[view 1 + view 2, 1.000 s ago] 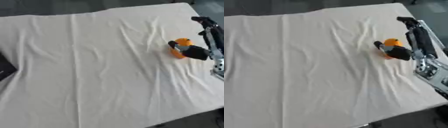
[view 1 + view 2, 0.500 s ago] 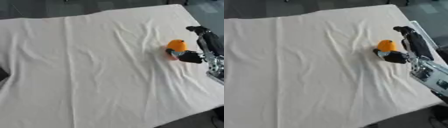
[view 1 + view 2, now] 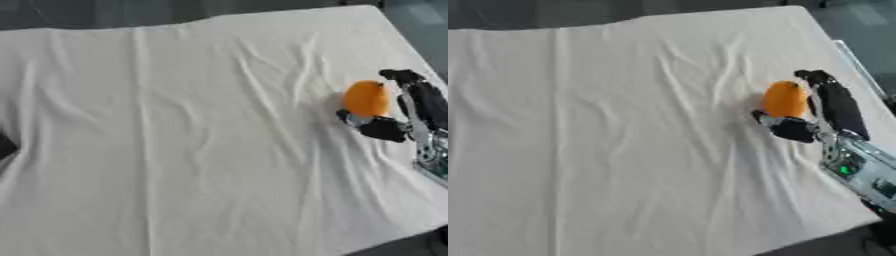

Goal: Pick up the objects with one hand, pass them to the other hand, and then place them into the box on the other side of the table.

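The pick-up step is judged to be in hand. An orange (image 3: pixel 785 99) is seen on the right side of the white cloth (image 3: pixel 192 140), cupped by the right hand (image 3: pixel 820 112), whose fingers and thumb are open round it, the fingers apparently not yet touching. Next, a lift and a pass leftward would be called for; the left hand is not seen.

Orange round fruit (image 3: pixel 786 99) lies on white cloth (image 3: pixel 623 140).

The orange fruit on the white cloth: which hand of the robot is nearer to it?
Right. The right hand is at the orange fruit, fingers behind it and thumb below it. The left hand shows in neither view, so it is not near.
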You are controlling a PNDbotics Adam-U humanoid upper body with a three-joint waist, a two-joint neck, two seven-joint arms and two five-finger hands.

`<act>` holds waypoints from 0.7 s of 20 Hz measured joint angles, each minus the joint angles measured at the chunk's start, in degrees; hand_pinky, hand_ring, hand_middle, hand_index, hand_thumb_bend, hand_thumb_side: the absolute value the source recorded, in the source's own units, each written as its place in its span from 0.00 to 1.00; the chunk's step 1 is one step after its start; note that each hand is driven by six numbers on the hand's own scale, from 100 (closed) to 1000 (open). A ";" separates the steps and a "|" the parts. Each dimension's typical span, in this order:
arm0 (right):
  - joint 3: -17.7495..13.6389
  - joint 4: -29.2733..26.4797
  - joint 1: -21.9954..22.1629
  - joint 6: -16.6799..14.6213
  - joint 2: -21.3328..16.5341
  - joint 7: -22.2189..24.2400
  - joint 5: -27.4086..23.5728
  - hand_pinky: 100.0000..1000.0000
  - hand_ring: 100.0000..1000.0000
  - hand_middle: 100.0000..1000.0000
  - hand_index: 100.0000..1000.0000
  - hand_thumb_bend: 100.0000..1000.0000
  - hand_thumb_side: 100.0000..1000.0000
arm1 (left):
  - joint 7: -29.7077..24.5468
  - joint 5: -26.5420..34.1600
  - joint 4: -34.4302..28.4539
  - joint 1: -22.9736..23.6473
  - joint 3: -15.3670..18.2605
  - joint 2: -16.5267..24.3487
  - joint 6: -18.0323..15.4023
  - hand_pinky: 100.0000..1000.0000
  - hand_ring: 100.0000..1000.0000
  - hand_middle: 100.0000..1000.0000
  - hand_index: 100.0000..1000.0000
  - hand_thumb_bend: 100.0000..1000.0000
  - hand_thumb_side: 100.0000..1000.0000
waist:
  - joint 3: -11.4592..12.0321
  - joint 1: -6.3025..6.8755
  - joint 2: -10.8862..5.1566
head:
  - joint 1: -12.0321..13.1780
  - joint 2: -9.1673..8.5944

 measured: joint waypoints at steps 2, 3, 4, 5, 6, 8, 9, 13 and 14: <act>-0.01 0.00 0.05 -0.70 0.81 -0.70 -0.42 0.65 0.86 0.78 0.86 0.62 0.43 | 0.19 -0.01 -0.10 0.03 0.01 0.06 0.10 0.86 0.64 0.57 0.62 0.00 0.31 | 0.16 0.00 0.36 | 0.15 -0.08; 0.00 0.00 0.08 -1.15 1.16 -1.15 -0.85 0.64 0.86 0.77 0.86 0.62 0.43 | 0.31 -0.03 -0.14 0.06 0.01 0.06 0.12 0.86 0.64 0.57 0.62 0.00 0.31 | 0.24 0.00 0.56 | 0.16 -0.19; 0.00 0.00 0.11 -1.63 1.48 -1.63 -1.44 0.63 0.86 0.77 0.86 0.61 0.44 | 0.38 -0.08 -0.16 0.06 0.01 0.06 0.12 0.86 0.64 0.57 0.62 0.00 0.31 | 0.28 0.00 0.69 | 0.16 -0.22; 0.00 0.00 0.29 -2.09 1.69 -2.09 -2.07 0.62 0.86 0.77 0.86 0.61 0.44 | 0.43 -0.18 -0.17 0.07 0.01 0.06 0.09 0.86 0.64 0.57 0.62 0.00 0.31 | 0.30 0.00 0.77 | 0.17 -0.29; -0.01 0.00 0.49 -2.50 1.91 -2.50 -2.78 0.62 0.86 0.77 0.86 0.61 0.44 | 0.48 -0.28 -0.17 0.07 0.01 0.06 0.06 0.86 0.64 0.57 0.62 0.00 0.31 | 0.33 0.00 0.83 | 0.19 -0.44; -0.08 0.00 0.57 -3.16 2.11 -3.17 -4.33 0.60 0.85 0.77 0.85 0.60 0.44 | 0.54 -0.47 -0.17 0.07 0.01 0.06 0.05 0.86 0.64 0.57 0.62 0.01 0.31 | 0.36 0.00 0.91 | 0.22 -0.48; -0.26 0.00 0.59 -3.49 2.20 -3.51 -5.14 0.59 0.85 0.76 0.85 0.60 0.44 | 0.56 -0.51 -0.17 0.09 0.01 0.06 0.06 0.86 0.64 0.57 0.62 0.01 0.30 | 0.37 0.00 0.97 | 0.26 -0.49; -1.78 0.00 1.04 -4.51 2.56 -4.55 -8.51 0.54 0.84 0.75 0.84 0.58 0.42 | 0.60 -0.86 -0.12 0.48 0.01 0.07 0.08 0.86 0.64 0.57 0.62 0.01 0.30 | 0.36 0.00 1.07 | 0.48 -0.51; -2.42 0.00 1.06 -4.48 2.58 -4.51 -9.28 0.52 0.84 0.75 0.84 0.58 0.41 | 0.61 -0.95 -0.09 0.49 0.01 0.08 0.08 0.86 0.64 0.57 0.62 0.01 0.30 | 0.36 0.00 1.10 | 0.53 -0.52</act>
